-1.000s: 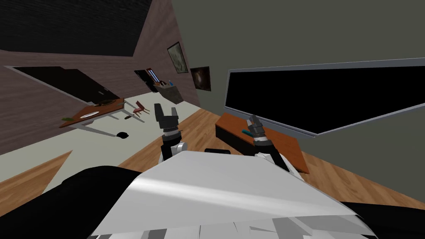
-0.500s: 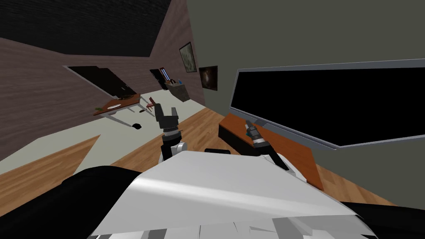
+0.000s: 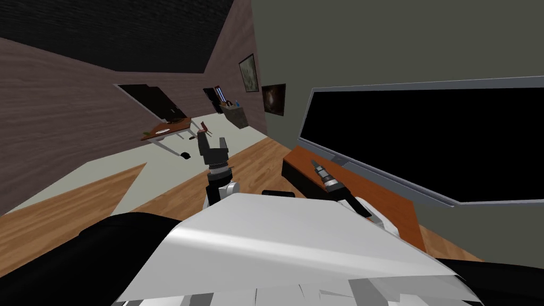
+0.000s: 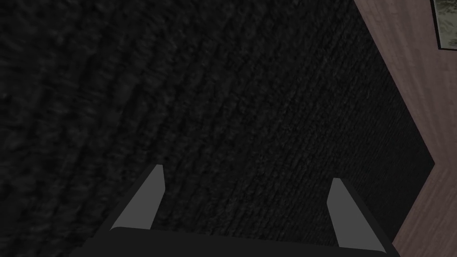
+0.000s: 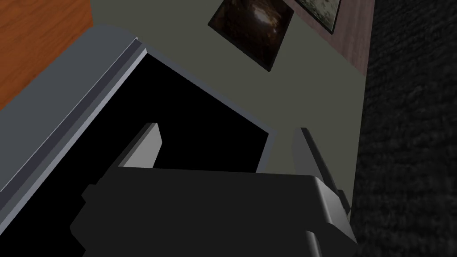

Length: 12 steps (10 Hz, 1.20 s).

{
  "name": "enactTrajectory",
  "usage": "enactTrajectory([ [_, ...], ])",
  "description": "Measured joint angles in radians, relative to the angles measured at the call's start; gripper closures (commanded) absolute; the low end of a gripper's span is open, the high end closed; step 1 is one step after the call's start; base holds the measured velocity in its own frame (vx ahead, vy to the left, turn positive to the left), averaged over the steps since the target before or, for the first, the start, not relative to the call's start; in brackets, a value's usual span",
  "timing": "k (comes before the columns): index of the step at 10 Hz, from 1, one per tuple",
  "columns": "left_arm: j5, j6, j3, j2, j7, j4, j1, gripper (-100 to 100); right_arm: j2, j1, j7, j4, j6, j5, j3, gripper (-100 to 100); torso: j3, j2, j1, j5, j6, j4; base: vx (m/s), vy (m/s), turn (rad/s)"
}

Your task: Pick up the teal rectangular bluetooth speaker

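Right gripper [image 3: 315, 162], fingers spread and empty, hangs over the low cabinet [image 3: 382, 202] under the television [image 3: 425, 138]. Where the speaker lies cannot be told; likely on that cabinet, nearer this arm. Left gripper [image 3: 212, 142] spread.

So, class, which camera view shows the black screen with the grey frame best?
The head view: the screen spreads wide above the orange-brown cabinet. The right wrist view gives two framed corners behind the right gripper; the left wrist camera faces elsewhere.
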Motion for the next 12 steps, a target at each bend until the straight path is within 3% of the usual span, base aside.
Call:
enactTrajectory([
  [4,0.000,0.000,0.000,0.000,0.000,0.000,0.000,0,-0.081,0.005,0.070,0.070,0.028,0.010,0.051,-100,0.000,-0.001,0.000,0.000,0.000,0.000,0.005,-0.021,0.181],
  [6,0.000,0.000,0.000,0.000,0.000,0.000,0.000,0,-0.141,-0.015,0.105,0.145,0.047,0.012,0.092,-100,-0.001,-0.001,-0.002,0.000,-0.001,0.000,0.012,-0.045,0.237],
  [10,0.000,0.000,0.000,0.000,0.000,0.000,0.000,0,-0.257,-0.005,0.160,0.211,0.075,0.018,0.142,-100,-0.001,-0.002,-0.001,0.000,0.000,0.000,0.021,-0.035,0.208],
  [11,0.000,0.000,0.000,0.000,0.000,0.000,0.000,0,-0.287,-0.024,0.180,0.248,0.093,0.025,0.177,-100,-0.002,-0.003,-0.002,0.000,0.000,-0.001,0.036,-0.072,0.340],
  [12,0.000,0.000,0.000,0.000,0.000,0.000,0.000,0,-0.320,-0.007,0.209,0.263,0.113,0.034,0.198,-100,-0.002,-0.003,-0.003,-0.001,0.000,-0.001,0.033,-0.088,0.249],
])
